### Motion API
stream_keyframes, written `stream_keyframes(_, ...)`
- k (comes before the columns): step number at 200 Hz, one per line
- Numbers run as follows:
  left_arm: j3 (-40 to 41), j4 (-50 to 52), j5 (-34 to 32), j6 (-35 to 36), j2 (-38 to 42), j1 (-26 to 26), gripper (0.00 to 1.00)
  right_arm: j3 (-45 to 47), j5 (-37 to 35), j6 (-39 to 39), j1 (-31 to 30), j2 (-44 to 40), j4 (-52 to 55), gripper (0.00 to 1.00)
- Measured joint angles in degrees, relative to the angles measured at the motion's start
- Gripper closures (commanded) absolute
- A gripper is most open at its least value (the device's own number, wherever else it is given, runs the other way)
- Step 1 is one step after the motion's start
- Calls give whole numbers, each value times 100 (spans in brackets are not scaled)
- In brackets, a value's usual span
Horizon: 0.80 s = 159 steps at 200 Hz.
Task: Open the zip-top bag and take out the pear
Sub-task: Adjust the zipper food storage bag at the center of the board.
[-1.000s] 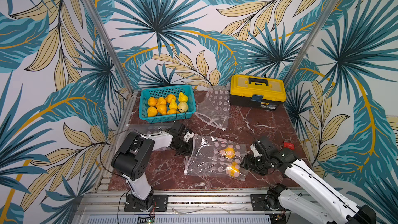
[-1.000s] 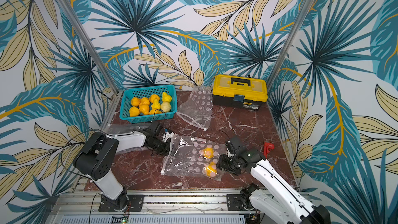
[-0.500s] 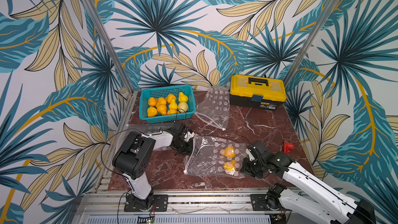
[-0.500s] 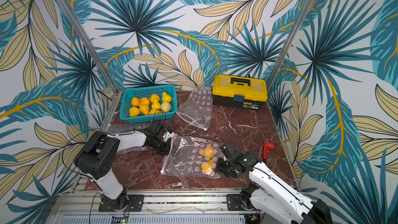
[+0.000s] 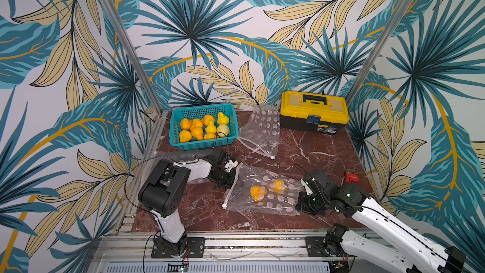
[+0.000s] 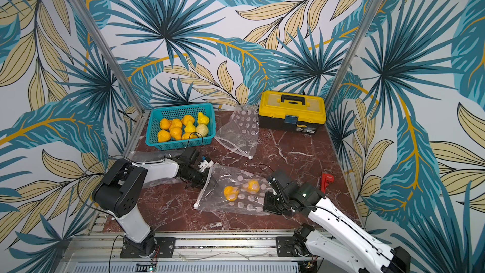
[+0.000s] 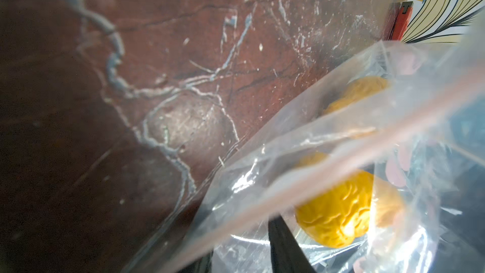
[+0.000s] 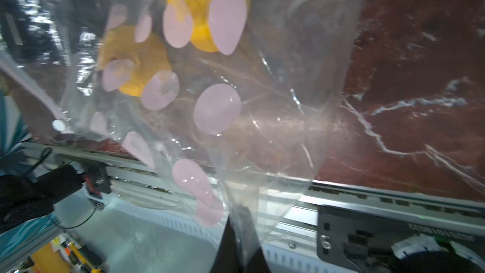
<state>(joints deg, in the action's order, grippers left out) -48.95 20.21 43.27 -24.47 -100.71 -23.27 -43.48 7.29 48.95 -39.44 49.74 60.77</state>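
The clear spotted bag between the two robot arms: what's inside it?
Two yellow-orange pears lie side by side inside the zip-top bag. The pink dots printed on the plastic cover parts of them, and their undersides are hidden. Nothing else shows inside.

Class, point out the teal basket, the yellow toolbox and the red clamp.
teal basket (image 5: pixel 175 137), a top view, on its left wall.
yellow toolbox (image 5: pixel 296 101), a top view, on its lid.
red clamp (image 6: pixel 327 179), a top view, on its body.
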Motion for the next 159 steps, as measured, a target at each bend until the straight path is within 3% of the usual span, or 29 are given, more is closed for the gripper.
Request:
stream_keyframes(15,0,17,-63,0,35,0,62,-96,-289,13,2,205,249,76)
stream_keyframes(44,0,168,-275,-31,188,-7,56,-787,-782,-59,2,673,660,67)
stream_keyframes(93,4,459,-595,-127,492,-76,50,-1906,-1150,-326,0,1241,721,66)
stream_keyframes(159,2,538,-562,-350,973,-424,45,-1384,-275,-568,-63,2728,-964,73)
